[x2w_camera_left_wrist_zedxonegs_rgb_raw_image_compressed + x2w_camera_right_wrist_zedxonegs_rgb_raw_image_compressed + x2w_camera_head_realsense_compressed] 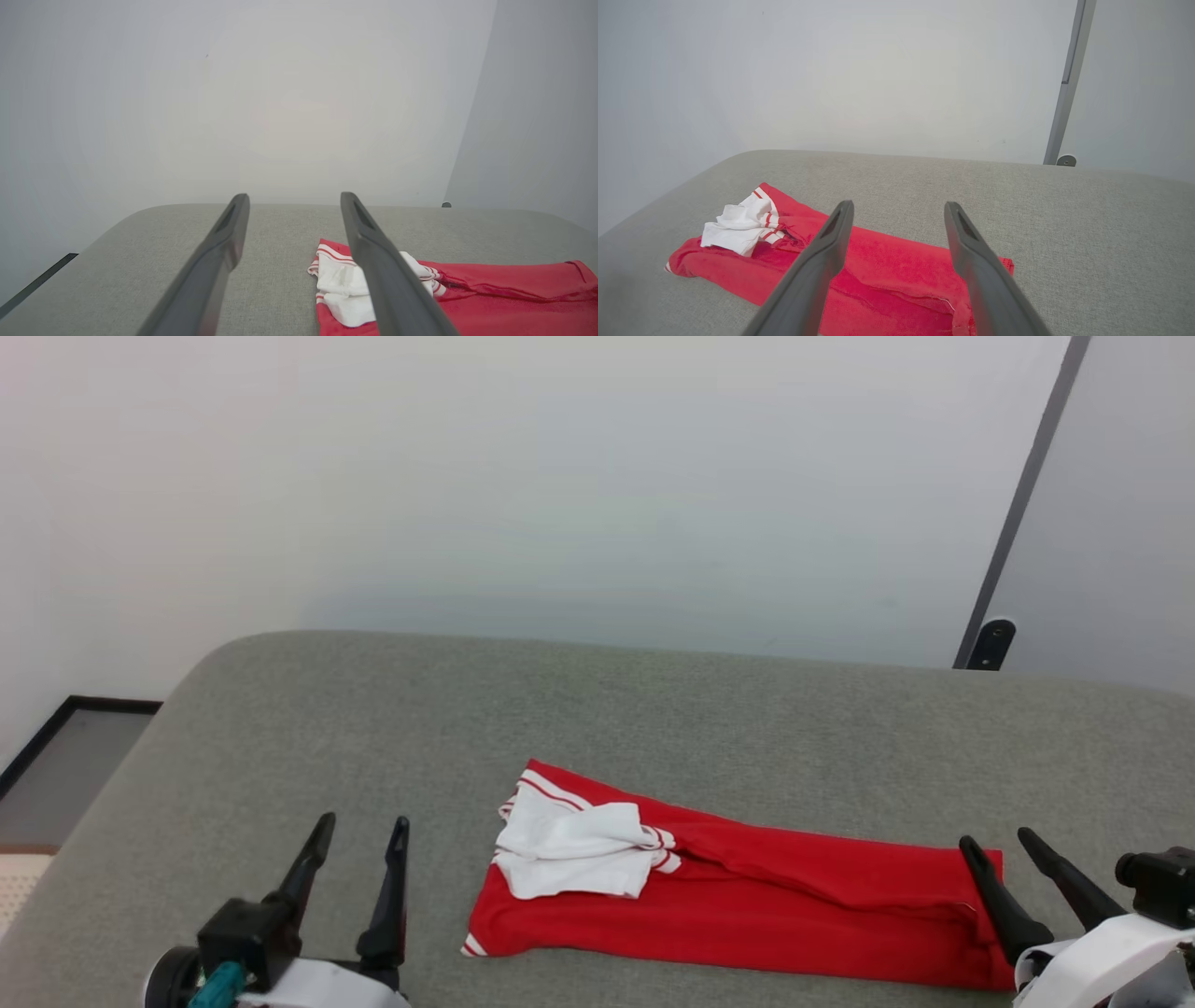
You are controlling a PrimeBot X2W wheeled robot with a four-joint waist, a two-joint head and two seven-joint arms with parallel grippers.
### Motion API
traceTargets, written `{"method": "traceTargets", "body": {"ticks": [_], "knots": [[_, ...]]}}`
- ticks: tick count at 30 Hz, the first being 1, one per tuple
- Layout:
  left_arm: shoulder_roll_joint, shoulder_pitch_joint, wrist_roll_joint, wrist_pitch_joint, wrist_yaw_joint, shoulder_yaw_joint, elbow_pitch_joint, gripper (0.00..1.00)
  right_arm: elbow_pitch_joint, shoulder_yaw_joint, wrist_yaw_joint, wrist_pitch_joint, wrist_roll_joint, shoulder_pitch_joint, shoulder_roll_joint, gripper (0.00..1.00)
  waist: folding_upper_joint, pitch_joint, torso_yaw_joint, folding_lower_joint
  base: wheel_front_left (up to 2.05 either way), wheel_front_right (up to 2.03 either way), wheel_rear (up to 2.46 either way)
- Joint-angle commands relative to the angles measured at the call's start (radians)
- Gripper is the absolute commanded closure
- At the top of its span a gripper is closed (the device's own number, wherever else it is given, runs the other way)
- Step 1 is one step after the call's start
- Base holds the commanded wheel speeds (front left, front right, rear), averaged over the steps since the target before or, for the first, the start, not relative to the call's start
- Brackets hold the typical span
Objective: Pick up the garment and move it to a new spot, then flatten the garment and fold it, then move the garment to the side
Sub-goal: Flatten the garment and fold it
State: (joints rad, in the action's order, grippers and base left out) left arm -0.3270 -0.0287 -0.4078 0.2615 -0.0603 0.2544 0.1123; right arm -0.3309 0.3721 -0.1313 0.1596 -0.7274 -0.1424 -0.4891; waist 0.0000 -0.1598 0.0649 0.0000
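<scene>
1. A red jersey-style T-shirt with white sleeves lies as a long, narrow strip on a grey fabric-covered bench, near the robot's edge, from the middle to the right.
2. Its long axis runs left to right. The bunched white sleeves mark the left end. The red hem end points right and lies slightly nearer the robot.
3. The right pincer, wide and empty, is nearer, towards the hem end. It is held clear above the shirt.
4. The left pincer, also wide and empty, stands apart, left of the sleeves.

— How is the left gripper?
— Spread wide above the grey cushion.
— The red jersey?
— Lower right, its white sleeves bunched partly behind one finger.
</scene>
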Motion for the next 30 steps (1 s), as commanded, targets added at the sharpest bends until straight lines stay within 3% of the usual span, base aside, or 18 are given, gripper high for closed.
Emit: {"method": "traceTargets", "body": {"ticks": [1,10,18,22,30], "knots": [[0.011,0.015,0.014,0.004,0.011,-0.012,-0.001,0.0,0.001,0.0,0.001,0.002,0.006,0.011,0.003,0.0,0.0,0.0,-0.007,0.0,0.0,0.0,0.0],[0.098,0.035,0.109,0.004,0.111,-0.121,0.012,0.0,-0.013,-0.006,0.001,-0.022,0.026,-0.01,-0.004,0.0,0.0,0.023,-0.085,0.0,0.0,0.0,0.0],[0.157,0.009,0.151,0.004,0.157,-0.18,0.039,0.0,-0.017,-0.026,0.001,-0.056,0.032,-0.014,-0.005,0.0,0.0,0.057,-0.147,0.0,0.0,0.0,0.0],[0.149,-0.006,0.162,0.004,0.167,-0.226,0.049,0.0,-0.023,-0.025,0.001,-0.103,0.029,-0.044,-0.008,0.0,0.0,0.071,-0.145,0.0,0.0,0.0,0.0],[0.128,-0.029,0.167,0.004,0.181,-0.284,0.046,0.0,-0.114,-0.031,0.001,-0.315,0.012,-0.131,-0.021,0.0,0.0,0.107,-0.114,0.0,0.0,0.0,0.0]]}}
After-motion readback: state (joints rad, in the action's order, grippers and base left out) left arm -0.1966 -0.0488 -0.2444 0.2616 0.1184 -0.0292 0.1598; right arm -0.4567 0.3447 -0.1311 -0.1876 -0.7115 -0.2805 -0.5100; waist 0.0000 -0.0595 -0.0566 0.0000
